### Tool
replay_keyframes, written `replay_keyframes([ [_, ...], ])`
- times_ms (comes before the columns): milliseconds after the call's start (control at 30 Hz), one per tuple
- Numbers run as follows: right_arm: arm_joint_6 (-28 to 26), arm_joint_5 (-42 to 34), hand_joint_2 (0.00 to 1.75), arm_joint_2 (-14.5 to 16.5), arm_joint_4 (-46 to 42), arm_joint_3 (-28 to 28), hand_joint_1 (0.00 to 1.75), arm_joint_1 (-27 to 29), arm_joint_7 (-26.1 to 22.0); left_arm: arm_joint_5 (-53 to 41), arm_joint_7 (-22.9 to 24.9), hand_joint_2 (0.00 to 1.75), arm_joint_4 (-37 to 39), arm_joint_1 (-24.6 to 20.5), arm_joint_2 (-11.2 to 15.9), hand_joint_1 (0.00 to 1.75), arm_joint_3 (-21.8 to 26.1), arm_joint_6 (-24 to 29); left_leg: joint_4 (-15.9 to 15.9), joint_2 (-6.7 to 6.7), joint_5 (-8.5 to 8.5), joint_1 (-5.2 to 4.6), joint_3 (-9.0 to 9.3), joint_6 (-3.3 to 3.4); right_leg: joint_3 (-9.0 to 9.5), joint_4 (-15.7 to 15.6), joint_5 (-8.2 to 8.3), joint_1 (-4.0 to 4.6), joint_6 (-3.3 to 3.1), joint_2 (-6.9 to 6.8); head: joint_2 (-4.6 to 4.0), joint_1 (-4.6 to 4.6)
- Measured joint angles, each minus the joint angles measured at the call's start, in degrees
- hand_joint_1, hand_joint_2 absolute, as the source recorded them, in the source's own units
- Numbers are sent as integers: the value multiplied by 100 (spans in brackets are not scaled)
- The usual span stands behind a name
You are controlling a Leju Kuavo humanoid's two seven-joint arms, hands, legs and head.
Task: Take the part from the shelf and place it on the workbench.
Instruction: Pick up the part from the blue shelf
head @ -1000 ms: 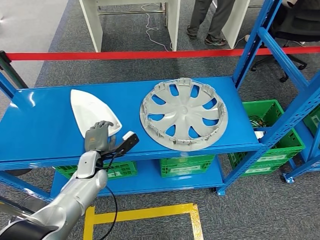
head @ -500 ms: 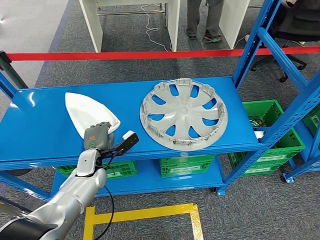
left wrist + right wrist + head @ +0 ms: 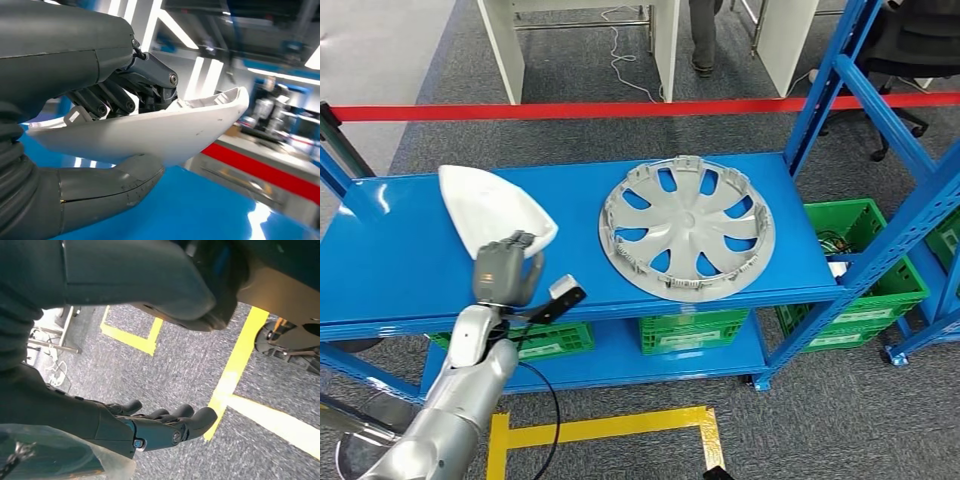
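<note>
The room was brightly and evenly lit from overhead, and shadows on the carpet were faint. Pale glare sat on the blue shelf [image 3: 410,250] near its left end. In the left wrist view the white part [image 3: 151,132] was sharp, while everything behind it smeared into blur, with ceiling lights showing as white streaks. In the right wrist view the right hand [image 3: 158,427] was dark against sharp carpet.

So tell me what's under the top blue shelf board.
Below the shelf board sits a lower blue shelf holding green crates; another green crate stands on the floor to the right. The board covers the insides of the crates on the lower shelf, so their contents can't be seen.
</note>
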Motion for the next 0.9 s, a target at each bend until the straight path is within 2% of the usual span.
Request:
replay_keyframes([
  [233,1,-1,175,0,0,0,0,-77,-10,-51,-159,175,-411,156,-61,175,362,0,0,-4,2,0,1,0,2,1,1,1,-1,-6,0,0],
  [300,1,1,175,0,0,0,0,-100,-10,-94,-558,175,-523,183,-137,175,538,2,2,-4,2,0,1,0,2,1,1,1,-1,-9,0,1],
  [433,-12,-4,175,3,1,0,0,-143,-17,199,-1728,175,-709,139,-464,175,1177,2,5,-4,2,0,0,1,2,1,1,-1,-1,-5,0,1],
  [533,-85,-39,175,4,9,0,0,-139,-37,754,-2086,175,-779,97,-619,175,1383,2,6,-4,1,0,0,1,1,1,1,-2,0,-5,0,0],
  [700,-98,-133,175,4,11,-2,0,-125,-45,2053,-2227,175,-1093,127,-784,175,1244,4,6,-5,1,0,-1,1,1,0,1,-2,0,-7,0,1],
  [833,-128,-224,175,4,11,-13,0,-94,-95,3878,-2189,175,-1619,355,-752,175,738,4,6,-4,1,0,-2,1,1,0,1,0,0,-7,0,0],
  [900,-148,-289,175,4,11,-28,0,-79,-120,4905,-1957,175,-2002,525,-625,175,366,-46,8,-4,-1,-2,-2,2,1,-1,1,-1,0,-8,0,0],
])
